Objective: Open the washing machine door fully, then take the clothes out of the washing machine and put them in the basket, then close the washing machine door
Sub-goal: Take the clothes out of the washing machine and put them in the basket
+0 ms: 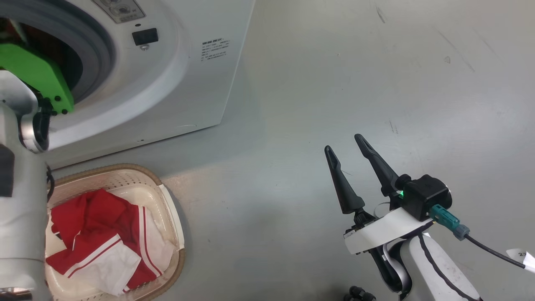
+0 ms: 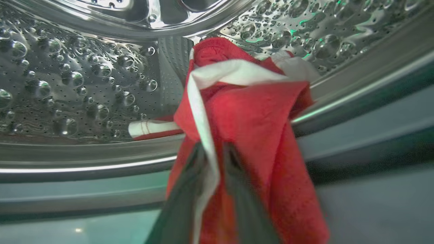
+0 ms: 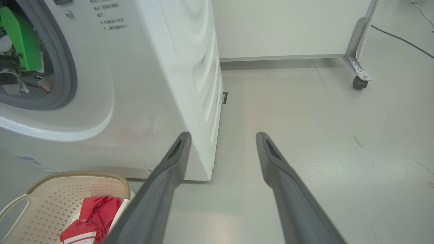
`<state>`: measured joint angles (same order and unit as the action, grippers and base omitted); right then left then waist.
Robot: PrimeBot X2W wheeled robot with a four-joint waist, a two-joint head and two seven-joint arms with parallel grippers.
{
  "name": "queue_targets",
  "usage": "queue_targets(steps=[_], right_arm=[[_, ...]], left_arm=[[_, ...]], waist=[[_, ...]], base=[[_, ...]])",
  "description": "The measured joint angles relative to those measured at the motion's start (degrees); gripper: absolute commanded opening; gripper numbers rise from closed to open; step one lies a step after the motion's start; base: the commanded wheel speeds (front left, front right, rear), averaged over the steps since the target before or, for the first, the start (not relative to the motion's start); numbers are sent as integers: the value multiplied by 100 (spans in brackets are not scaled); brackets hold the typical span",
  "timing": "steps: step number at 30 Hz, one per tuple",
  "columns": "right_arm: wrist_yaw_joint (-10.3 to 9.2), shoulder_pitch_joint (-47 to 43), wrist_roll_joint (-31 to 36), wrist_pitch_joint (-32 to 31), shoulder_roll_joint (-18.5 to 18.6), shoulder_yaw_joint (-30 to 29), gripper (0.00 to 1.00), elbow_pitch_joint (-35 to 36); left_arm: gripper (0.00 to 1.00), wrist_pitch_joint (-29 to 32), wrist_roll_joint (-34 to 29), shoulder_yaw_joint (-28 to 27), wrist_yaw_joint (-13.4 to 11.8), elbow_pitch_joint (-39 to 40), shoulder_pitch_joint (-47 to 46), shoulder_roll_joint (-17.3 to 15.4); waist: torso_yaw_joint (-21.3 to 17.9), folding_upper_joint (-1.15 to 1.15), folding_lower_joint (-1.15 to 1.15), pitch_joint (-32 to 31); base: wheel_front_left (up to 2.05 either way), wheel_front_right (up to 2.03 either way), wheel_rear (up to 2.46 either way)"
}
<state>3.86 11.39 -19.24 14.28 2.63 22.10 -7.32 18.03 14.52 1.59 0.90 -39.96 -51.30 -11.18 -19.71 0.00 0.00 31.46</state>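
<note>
Clothes (image 1: 100, 238) in two places. From the head camera, far left: pale left forearm (image 1: 19, 200) with a green bracket (image 1: 37, 71), reaching into the grey rubber-ringed mouth (image 1: 98, 46) of the white washing machine (image 1: 200, 83). Below it, on the floor just in front of the machine, a cream perforated basket (image 1: 138, 169) with a brown woven-look rim, holding a crumpled red heap with white stripes and panels. Further right, over bare grey floor (image 1: 334, 83), right gripper (image 1: 343, 143) spread wide, holding nothing.

Left wrist camera adds the inside: dimpled, perforated steel drum (image 2: 84, 84) and a soft red-and-white garment (image 2: 257, 115) bunched at the drum's mouth. Left gripper (image 2: 214, 150) pinching a fold of it, white stripe between the dark fingers.

Right wrist camera adds the machine's ribbed side wall and, far right, a metal leg on a caster (image 3: 357, 82).
</note>
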Motion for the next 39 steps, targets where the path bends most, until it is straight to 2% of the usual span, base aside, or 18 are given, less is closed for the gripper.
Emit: queue_targets(steps=[17, 22, 39], right_arm=[[-47, 82, 2, 0, 1, 3, 100, -94], [-48, 82, 22, 0, 3, -54, 100, -154], [-48, -48, 132, 0, 69, -292, 100, -321]], left_arm=[[0, -573, -1, 66, 201, -497, -47, 35], [0, -813, 32, 26, 246, -666, -42, 174], [0, -1678, 170, 44, 414, -1140, 365, 448]], waist=[[86, 0, 0, -176], [144, 0, 0, -339], [602, 0, 0, -1095]], base=[[0, 0, 0], [0, 0, 0], [0, 0, 0]])
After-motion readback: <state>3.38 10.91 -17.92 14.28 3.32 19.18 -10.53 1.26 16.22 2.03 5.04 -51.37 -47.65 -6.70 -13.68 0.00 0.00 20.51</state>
